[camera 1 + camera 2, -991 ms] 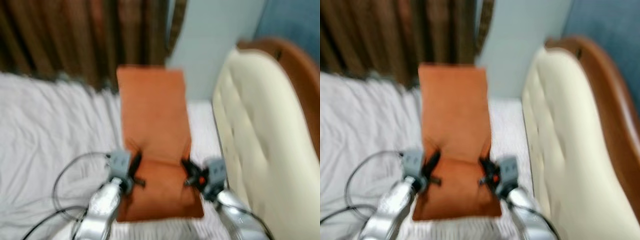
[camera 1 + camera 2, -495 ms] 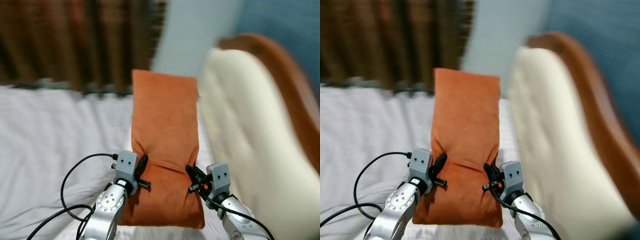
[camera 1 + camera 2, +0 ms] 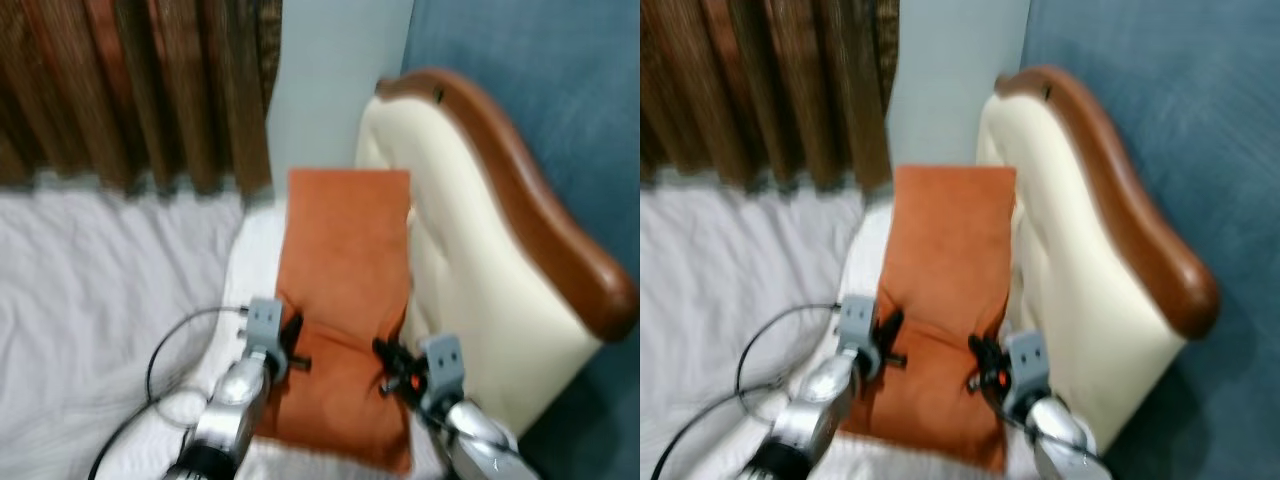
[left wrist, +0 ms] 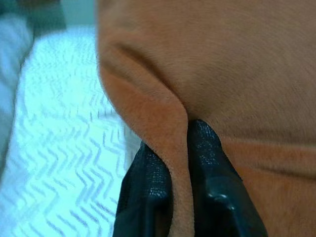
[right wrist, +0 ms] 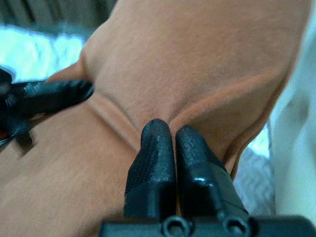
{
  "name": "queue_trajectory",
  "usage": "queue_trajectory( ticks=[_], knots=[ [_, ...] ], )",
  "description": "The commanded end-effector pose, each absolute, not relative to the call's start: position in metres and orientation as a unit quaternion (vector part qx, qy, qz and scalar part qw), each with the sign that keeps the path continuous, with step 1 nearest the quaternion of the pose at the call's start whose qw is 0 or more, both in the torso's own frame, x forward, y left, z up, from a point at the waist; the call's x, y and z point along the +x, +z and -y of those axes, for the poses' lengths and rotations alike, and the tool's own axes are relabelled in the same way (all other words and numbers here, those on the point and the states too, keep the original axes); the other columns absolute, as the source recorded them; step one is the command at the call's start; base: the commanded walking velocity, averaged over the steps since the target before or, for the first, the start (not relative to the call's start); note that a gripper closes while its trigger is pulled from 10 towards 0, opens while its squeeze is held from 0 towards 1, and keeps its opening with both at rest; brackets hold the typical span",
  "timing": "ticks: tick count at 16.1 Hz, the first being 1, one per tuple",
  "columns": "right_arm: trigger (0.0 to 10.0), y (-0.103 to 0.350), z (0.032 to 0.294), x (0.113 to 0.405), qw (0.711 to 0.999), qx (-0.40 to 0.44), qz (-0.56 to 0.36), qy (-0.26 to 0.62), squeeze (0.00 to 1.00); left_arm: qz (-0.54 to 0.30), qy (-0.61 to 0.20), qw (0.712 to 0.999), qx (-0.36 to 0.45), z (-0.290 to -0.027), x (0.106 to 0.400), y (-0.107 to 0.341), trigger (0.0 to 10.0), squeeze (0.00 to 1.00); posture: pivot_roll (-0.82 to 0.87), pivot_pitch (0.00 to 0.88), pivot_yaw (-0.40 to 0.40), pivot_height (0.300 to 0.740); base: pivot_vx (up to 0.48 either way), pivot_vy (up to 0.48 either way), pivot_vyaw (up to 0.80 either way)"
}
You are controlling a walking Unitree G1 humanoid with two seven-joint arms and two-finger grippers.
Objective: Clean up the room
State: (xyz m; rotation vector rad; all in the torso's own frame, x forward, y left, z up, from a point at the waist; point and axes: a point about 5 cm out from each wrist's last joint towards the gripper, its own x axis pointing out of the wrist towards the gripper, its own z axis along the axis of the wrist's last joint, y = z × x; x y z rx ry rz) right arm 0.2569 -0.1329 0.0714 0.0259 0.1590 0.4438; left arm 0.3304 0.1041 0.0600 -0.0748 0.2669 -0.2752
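Observation:
An orange pillow (image 3: pixel 345 270) is held up over the white bed (image 3: pixel 90 290), its far end close to the cream padded headboard (image 3: pixel 455 260). My left gripper (image 3: pixel 291 347) is shut on the pillow's left edge, pinching a fold of fabric (image 4: pixel 174 148) between its black fingers (image 4: pixel 148 182). On the opposite edge, my right gripper (image 3: pixel 390 365) is shut on the pillow (image 5: pixel 197 74) too, fingers (image 5: pixel 155 148) pressed together on a crease.
Brown curtains (image 3: pixel 130 90) hang behind the bed at the left. A pale wall strip (image 3: pixel 335 70) and a blue wall (image 3: pixel 540 100) stand behind the headboard with its brown wooden rim (image 3: pixel 520 210). A black cable (image 3: pixel 165 360) loops beside my left arm.
The camera has swung right, bringing more of the blue wall into view. Both grippers still hold the pillow, which now sits nearer the headboard.

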Motion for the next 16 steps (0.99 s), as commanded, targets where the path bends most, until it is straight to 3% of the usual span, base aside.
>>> queue_trajectory(
  ticks=[1,2,6,8,12,16],
  knots=[
    [10.0,0.077,0.171,0.251,0.983,-0.018,-0.079,0.165,0.00,-0.099,0.017,0.993,-0.066,-0.166,0.348,0.078,10.0,0.00,-0.10,0.064,-0.103,0.740,0.000,-0.450,0.00],
    [10.0,0.079,0.174,0.238,0.981,-0.024,-0.091,0.172,0.00,-0.106,0.054,0.988,-0.097,-0.172,0.353,0.078,10.0,0.00,-0.18,0.136,-0.124,0.740,0.000,-0.420,0.00],
    [10.0,0.083,0.164,0.206,0.964,-0.051,-0.124,0.228,0.00,-0.123,0.133,0.969,-0.170,-0.177,0.357,0.075,10.0,0.00,-0.31,0.283,-0.146,0.740,0.062,0.000,0.00],
    [10.0,0.085,0.165,0.233,0.953,-0.111,-0.109,0.259,0.00,-0.133,0.162,0.961,-0.183,-0.178,0.356,0.072,10.0,0.00,-0.33,0.328,-0.157,0.740,0.000,0.000,0.00],
    [10.0,0.116,0.182,0.316,0.950,-0.218,-0.071,0.210,0.00,-0.128,0.153,0.957,-0.212,-0.177,0.360,0.075,10.0,0.00,-0.30,0.364,-0.164,0.740,0.000,0.000,0.00],
    [10.0,0.125,0.176,0.317,0.965,-0.170,-0.039,0.195,0.00,-0.097,0.084,0.979,-0.156,-0.163,0.373,0.096,10.0,0.00,-0.28,0.361,-0.154,0.740,0.000,0.000,0.00]
  ],
)
